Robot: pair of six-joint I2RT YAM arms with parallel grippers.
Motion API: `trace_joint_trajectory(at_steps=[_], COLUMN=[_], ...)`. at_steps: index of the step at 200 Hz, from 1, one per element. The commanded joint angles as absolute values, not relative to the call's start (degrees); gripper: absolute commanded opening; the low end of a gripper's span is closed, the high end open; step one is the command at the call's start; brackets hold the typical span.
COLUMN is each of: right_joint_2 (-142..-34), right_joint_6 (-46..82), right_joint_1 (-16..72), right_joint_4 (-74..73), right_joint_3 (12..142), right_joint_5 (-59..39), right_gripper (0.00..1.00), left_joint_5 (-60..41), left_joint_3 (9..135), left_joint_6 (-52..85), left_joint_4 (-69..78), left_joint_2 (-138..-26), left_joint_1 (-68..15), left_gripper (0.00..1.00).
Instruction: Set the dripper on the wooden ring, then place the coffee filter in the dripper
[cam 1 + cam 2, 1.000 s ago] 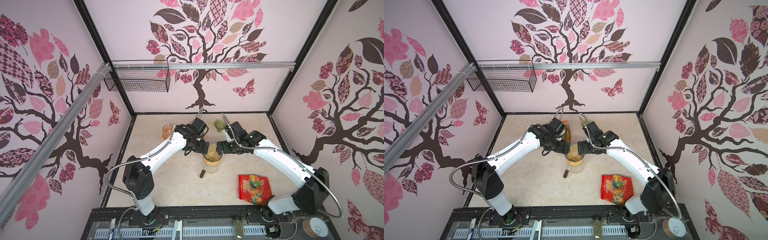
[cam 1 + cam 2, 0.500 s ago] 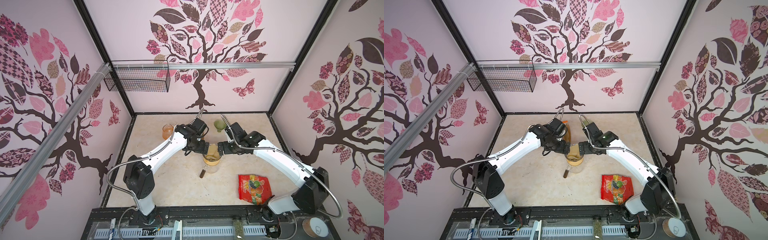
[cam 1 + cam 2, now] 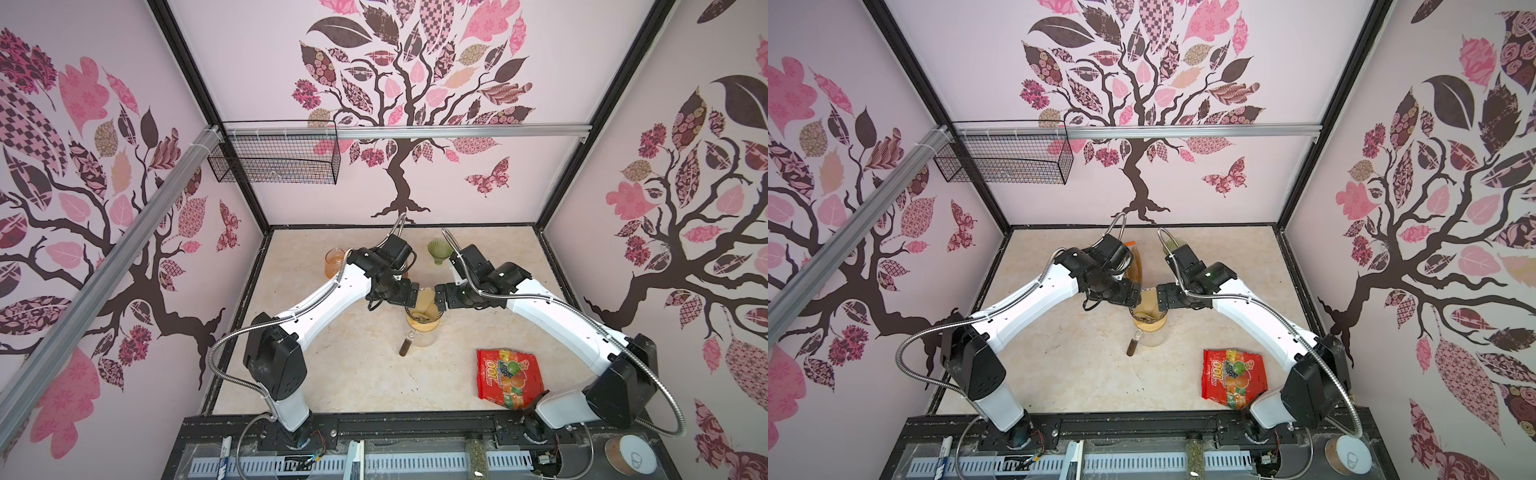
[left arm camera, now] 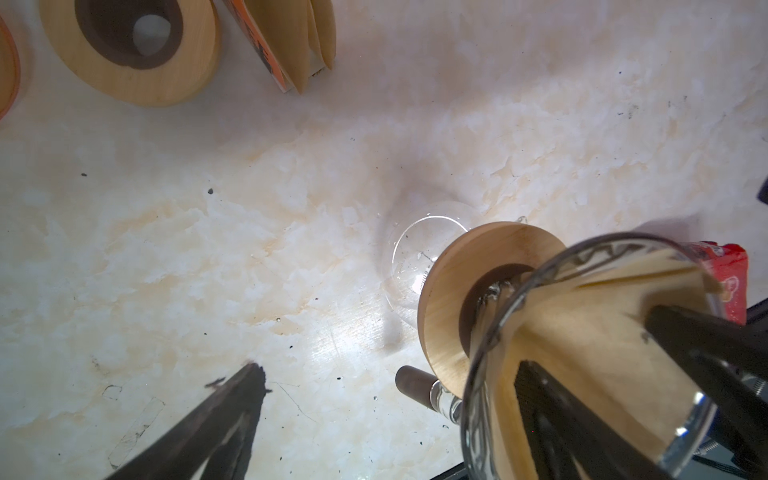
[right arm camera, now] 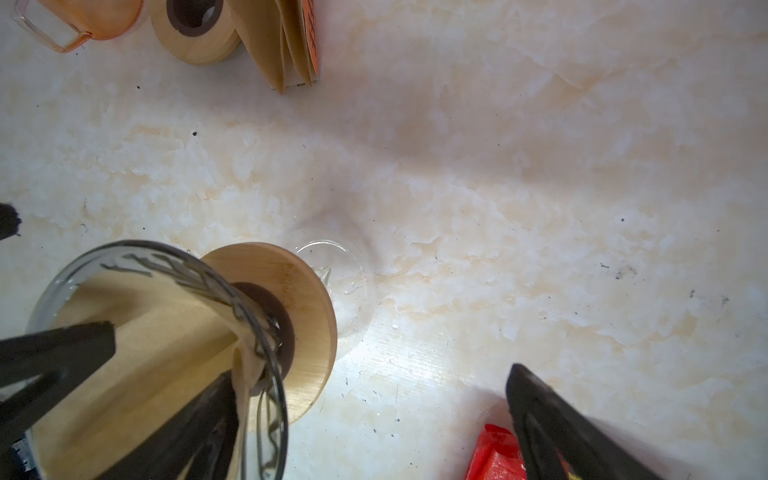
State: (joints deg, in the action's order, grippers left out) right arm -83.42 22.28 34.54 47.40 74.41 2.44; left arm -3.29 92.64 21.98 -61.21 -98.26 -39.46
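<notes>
The glass dripper (image 3: 424,318) (image 3: 1148,322) stands on its wooden collar (image 4: 444,291) over a clear carafe (image 4: 415,249) at mid-table. The brown paper coffee filter (image 3: 427,305) (image 4: 582,332) (image 5: 158,332) sits inside it as an open cone, its top edge above the glass rim. My left gripper (image 3: 415,297) (image 4: 390,368) is open, with one finger inside the filter and the other outside over the table. My right gripper (image 3: 438,297) (image 5: 370,374) is open in the same way from the opposite side. Neither holds the paper.
A pack of spare filters (image 4: 291,37) and a second wooden collar (image 4: 124,45) lie behind the dripper. An orange glass cup (image 3: 333,262) and a green glass (image 3: 436,249) stand at the back. A red candy bag (image 3: 509,378) lies front right.
</notes>
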Motion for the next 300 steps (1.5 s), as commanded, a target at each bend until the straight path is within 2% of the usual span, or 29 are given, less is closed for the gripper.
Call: trace_joint_trajectory(at_steps=[1, 300], right_joint_2=[-81.3, -80.6], right_joint_6=[22.5, 22.1], right_joint_1=[34.6, 34.6], right_joint_4=[47.7, 48.7], right_joint_3=[76.2, 79.2], right_joint_5=[1.7, 2.7], right_gripper=[1.00, 1.00], left_joint_5=[-3.5, -7.7], left_joint_3=[95.9, 90.3], left_joint_6=[19.8, 18.1], left_joint_4=[-61.9, -63.4], left_joint_2=[-95.8, -96.3], left_joint_1=[-41.1, -43.3], left_gripper=[0.97, 0.96])
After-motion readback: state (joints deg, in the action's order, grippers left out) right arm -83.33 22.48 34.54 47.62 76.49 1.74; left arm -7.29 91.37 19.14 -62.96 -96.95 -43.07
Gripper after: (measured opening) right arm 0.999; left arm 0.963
